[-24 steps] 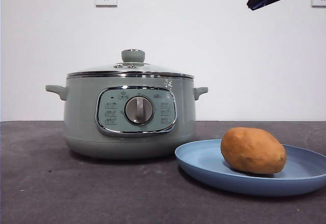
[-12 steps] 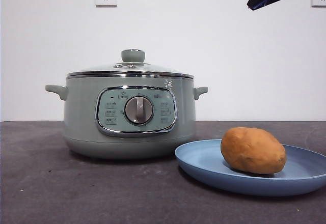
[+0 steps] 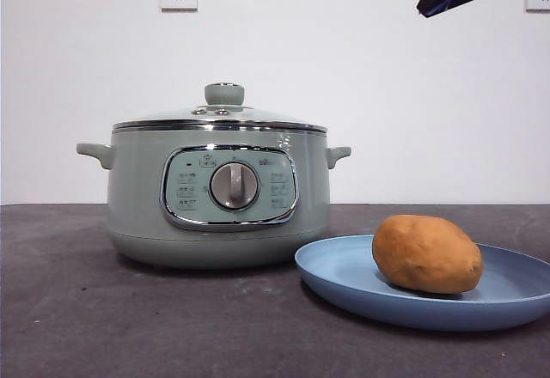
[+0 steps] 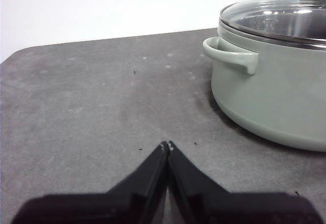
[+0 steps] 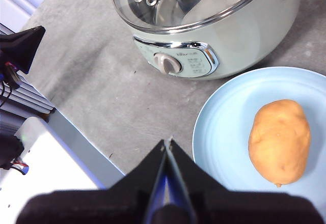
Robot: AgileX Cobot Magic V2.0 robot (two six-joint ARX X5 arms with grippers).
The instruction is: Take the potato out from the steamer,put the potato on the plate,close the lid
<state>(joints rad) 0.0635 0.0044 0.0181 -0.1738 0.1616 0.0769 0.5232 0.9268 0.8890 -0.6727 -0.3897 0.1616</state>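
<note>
Potato point(image 3: 427, 254) lies on plate point(image 3: 344, 279) beside steamer point(image 3: 219, 193), lid point(image 3: 222, 113) seated on the pot, left gripper point(image 4: 167, 145) and right gripper point(image 5: 167, 142) both closed and empty, clear of everything; task looks finished, nothing further called for.

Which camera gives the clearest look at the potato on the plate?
The right wrist view: it looks down on the oval orange-brown potato, showing its whole outline lying inside the round light-blue plate. The front view shows the potato side-on only, its base partly behind the plate's rim. The left wrist view misses it entirely.
</note>
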